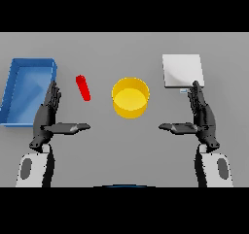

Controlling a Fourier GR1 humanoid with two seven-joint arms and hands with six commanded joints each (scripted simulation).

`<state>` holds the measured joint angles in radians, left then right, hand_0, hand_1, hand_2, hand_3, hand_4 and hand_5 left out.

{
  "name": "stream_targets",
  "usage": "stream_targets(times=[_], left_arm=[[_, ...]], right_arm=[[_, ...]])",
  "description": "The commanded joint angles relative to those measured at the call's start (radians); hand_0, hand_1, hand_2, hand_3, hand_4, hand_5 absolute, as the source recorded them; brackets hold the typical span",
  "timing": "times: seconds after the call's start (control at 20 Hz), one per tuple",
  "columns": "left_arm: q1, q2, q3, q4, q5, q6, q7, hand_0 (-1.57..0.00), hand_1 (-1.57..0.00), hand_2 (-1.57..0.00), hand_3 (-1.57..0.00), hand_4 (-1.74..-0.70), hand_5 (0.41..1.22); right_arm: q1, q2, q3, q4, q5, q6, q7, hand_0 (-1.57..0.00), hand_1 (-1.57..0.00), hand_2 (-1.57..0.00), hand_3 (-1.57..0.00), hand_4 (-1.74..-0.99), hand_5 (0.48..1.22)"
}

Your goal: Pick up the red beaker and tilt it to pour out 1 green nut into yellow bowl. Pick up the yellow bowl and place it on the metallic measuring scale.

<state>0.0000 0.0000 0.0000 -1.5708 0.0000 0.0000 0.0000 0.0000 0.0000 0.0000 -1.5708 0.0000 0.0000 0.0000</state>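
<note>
Items on the grey table (121, 141), by count: one red beaker (83, 88), one yellow bowl (130, 97), one metallic measuring scale (182, 70), one blue tray (27, 90). Two hands are in view.

The red beaker lies between the blue tray and the yellow bowl, apart from both. It reads as a narrow red shape with its long axis running from upper left to lower right, the lower end nearer the bowl. Whether it stands or lies on its side cannot be told, and its mouth cannot be made out. No nut can be made out in it or elsewhere.

The yellow bowl sits upright near the middle of the table, mouth up, its interior showing plain yellow. The scale is a pale square plate at the upper right, well apart from the bowl (a small light tab shows at its near edge, just left of the right fingertips). The blue tray is at the far left, rectangular, its near left corner cut off by the picture's edge.

The left hand (47, 116) hovers just right of the tray, fingers straight and pointing away, thumb stretched toward the centre. The right hand (203, 115) mirrors it below the scale, fingers straight, thumb stretched inward. Neither holds anything.
</note>
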Motion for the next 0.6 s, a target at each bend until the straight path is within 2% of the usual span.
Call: stream_targets(times=[0.0,0.25,0.3,0.35,0.45,0.55], left_arm=[[0.002,0.001,0.000,-0.001,0.001,0.000,-0.001,0.00,0.00,0.00,0.00,-1.15,0.599],[0.017,0.013,0.006,-0.015,0.010,-0.009,-0.007,0.00,0.00,0.00,0.00,-1.15,0.599],[0.057,0.037,-0.025,-0.053,-0.031,-0.020,-0.026,0.00,0.00,0.00,0.00,-1.15,0.599],[0.074,0.051,-0.046,-0.089,-0.053,-0.025,-0.021,0.00,0.00,0.00,0.00,-1.16,0.599],[0.105,0.059,-0.076,-0.134,-0.088,-0.020,0.010,0.00,0.00,0.00,0.00,-1.16,0.599],[0.115,0.067,-0.086,-0.147,-0.106,-0.019,0.036,0.00,0.00,0.00,0.00,-1.16,0.600]], right_arm=[[-0.002,0.002,0.001,0.001,0.001,-0.002,0.001,0.00,0.00,0.00,0.00,-1.167,0.599],[-0.027,0.022,0.015,0.017,0.021,-0.020,0.010,0.00,0.00,0.00,0.00,-1.167,0.599],[0.006,-0.018,0.057,-0.012,0.138,-0.058,-0.059,0.00,0.00,0.00,0.00,-1.167,0.599],[0.026,-0.035,0.088,-0.031,0.213,-0.081,-0.080,0.00,0.00,0.00,0.00,-1.163,0.595],[0.061,-0.048,0.126,-0.073,0.294,-0.108,-0.085,0.00,0.00,0.00,0.00,-1.160,0.591],[0.067,-0.042,0.144,-0.089,0.323,-0.116,-0.060,0.00,0.00,0.00,0.00,-1.162,0.591]])
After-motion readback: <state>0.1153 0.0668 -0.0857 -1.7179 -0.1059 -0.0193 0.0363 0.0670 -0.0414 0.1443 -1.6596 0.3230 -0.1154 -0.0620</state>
